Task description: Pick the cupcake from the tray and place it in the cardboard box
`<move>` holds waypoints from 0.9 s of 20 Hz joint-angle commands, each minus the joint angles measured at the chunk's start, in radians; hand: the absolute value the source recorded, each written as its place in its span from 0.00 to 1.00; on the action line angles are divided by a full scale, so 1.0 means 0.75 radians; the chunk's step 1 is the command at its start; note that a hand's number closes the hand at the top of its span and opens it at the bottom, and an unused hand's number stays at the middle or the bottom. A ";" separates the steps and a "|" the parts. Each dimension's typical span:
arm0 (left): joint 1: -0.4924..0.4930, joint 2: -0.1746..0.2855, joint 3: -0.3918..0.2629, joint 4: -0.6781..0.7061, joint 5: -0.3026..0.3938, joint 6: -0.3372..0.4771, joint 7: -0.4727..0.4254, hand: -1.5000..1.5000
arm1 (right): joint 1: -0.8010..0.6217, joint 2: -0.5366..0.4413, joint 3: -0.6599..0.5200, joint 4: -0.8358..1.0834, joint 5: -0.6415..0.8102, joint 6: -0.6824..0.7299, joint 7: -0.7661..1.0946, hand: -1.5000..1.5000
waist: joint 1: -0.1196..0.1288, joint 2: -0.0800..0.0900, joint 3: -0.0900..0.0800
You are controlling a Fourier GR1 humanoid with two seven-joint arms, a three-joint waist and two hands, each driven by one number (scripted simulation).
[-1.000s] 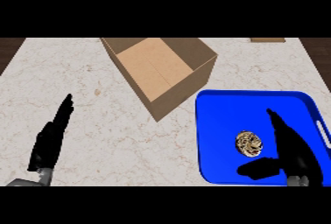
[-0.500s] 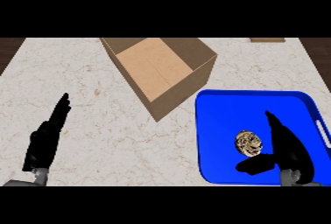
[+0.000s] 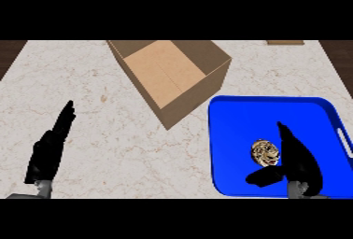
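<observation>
fingers [image 3: 286,137] of the right hand [image 3: 301,165] straight, thumb spread, holding nothing, at three o'clock of the cupcake [image 3: 265,152], which sits near the tray's [image 3: 276,99] middle. likely light and crumbly; pinch its base sides.

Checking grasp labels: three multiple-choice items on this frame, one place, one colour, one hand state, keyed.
1. The cardboard box stands: A) on the tray B) beyond the tray, to its left C) nearer the robot than the tray.
2. The tray is: A) blue B) red C) green.
3. The right hand beside the cupcake is: A) shut on it B) shut, empty C) open.
Key: 1 B, it sits up-left of the tray; 2 A, plainly blue; 3 C, fingers straight, cupcake uncovered.
</observation>
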 commanded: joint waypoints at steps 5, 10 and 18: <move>0.038 -0.064 0.053 -0.057 -0.078 -0.047 0.032 0.50 | -0.052 0.095 -0.030 0.034 0.070 0.045 0.093 0.00 | 0.000 0.000 0.000; 0.128 -0.086 0.088 -0.075 -0.080 -0.107 -0.028 0.50 | -0.004 0.107 -0.076 0.150 0.086 -0.033 -0.057 0.00 | 0.003 0.000 0.000; 0.109 -0.129 0.118 -0.192 -0.150 -0.128 0.083 0.50 | -0.036 0.144 -0.076 0.180 0.098 0.043 -0.044 0.00 | 0.005 -0.001 0.000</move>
